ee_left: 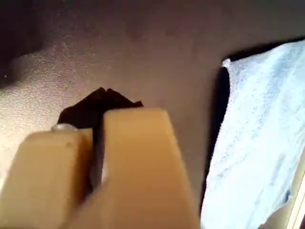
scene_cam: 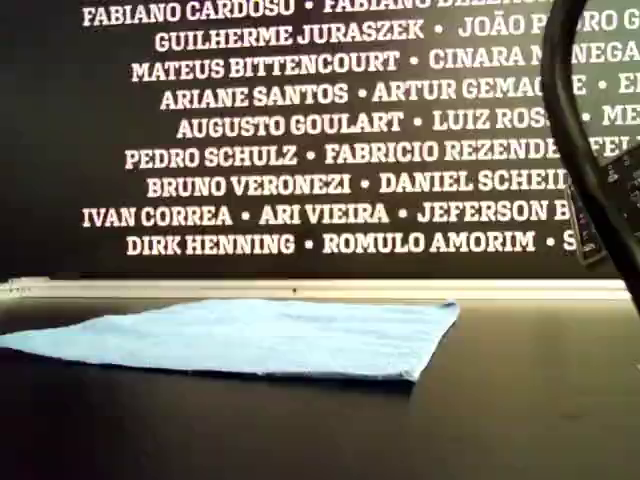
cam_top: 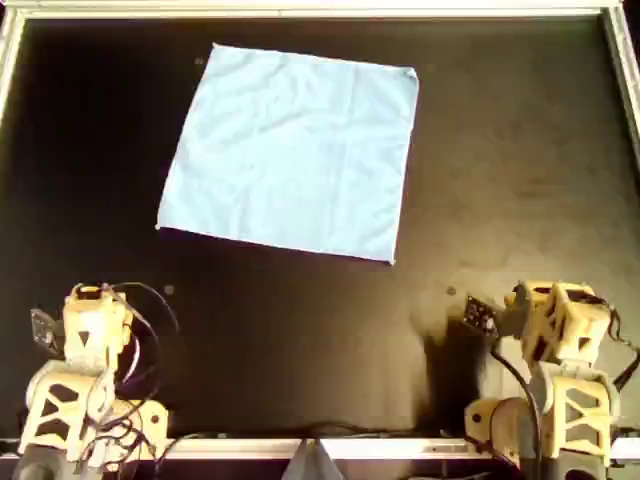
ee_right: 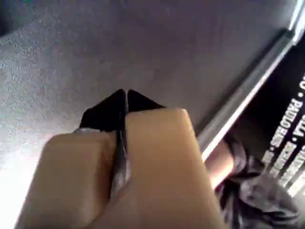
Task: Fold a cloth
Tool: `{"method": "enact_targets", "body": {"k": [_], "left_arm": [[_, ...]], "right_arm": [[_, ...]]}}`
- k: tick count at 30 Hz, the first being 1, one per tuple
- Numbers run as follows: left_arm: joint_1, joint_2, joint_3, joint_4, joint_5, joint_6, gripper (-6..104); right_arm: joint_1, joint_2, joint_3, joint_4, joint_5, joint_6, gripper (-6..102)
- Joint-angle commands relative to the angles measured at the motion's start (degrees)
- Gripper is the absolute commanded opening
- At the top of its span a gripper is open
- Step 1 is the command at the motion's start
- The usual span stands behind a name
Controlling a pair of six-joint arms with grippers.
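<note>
The thin, plain light-blue square cloth (cam_top: 290, 152) lies spread flat and unfolded on the black matte tabletop (cam_top: 500, 180), toward the far side in the overhead view, turned a little so its edges run askew to the table's metal rim (cam_top: 320, 12); being square, it has no long axis to speak of. Both my arms sit at the near edge, well apart from it. My first gripper (ee_left: 101, 102) has its dark tips pressed together, holding nothing, and its wrist view shows a corner and edge of the cloth off to one side of the jaws, ahead of them. My second gripper (ee_right: 126, 102) is likewise closed and empty, and sees only bare tabletop, the rim and a strip of lettered wall. I judge the first arm the better placed for the cloth's near edge, though I cannot match either wrist view to an arm in the overhead view with certainty. The black wall (scene_cam: 320, 140) behind carries white names: "GUILHERME JURASZEK", "MATEUS BITTENCOURT", "ARIANE SANTOS", "AUGUSTO GOULART", "PEDRO SCHULZ", "BRUNO VERONEZI", "IVAN CORREA", "ARI VIEIRA", "DIRK HENNING", "ROMULO AMORIM".
</note>
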Motion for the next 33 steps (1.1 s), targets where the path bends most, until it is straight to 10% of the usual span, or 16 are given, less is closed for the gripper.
{"method": "enact_targets", "body": {"k": [1,33], "left_arm": [[0.7,0.0,-0.4,-0.1,0.3,-0.3,-1],[0.7,0.0,-0.4,-0.1,0.4,-0.4,-1]], "right_arm": [[0.2,1.8,0.7,0.7,0.0,-0.18,-2],[0.2,1.8,0.7,0.7,-0.9,0.62,-2]]}}
